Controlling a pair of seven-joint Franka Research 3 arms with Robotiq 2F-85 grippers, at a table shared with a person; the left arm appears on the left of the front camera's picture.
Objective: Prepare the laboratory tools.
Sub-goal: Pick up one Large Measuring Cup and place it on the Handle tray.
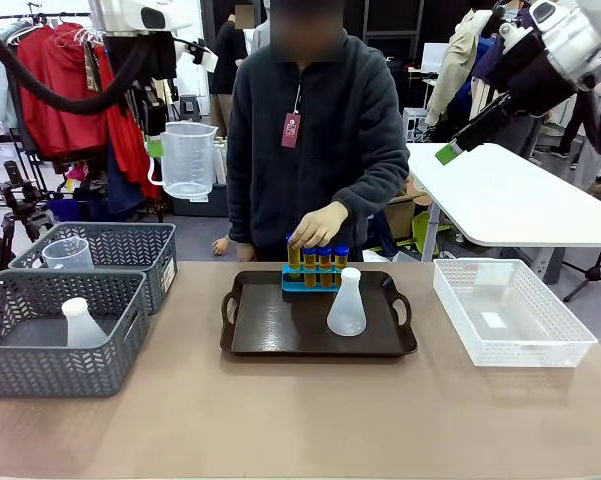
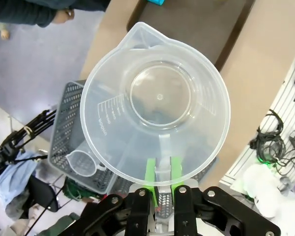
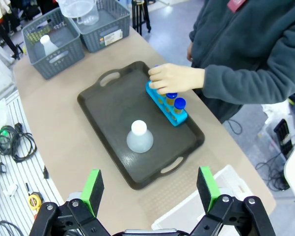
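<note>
Two grey baskets beside tray, left hand clamping beaker handle, right hand wide open

The tray is set mid-table. On it, the rack with tubes is placed at its far edge, the flask before that. Two baskets are left of the tray, a bin right.

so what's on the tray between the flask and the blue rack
Nothing: in the right wrist view only bare tray separates the flask from the rack. In the front view the flask's neck overlaps the rack.
</note>
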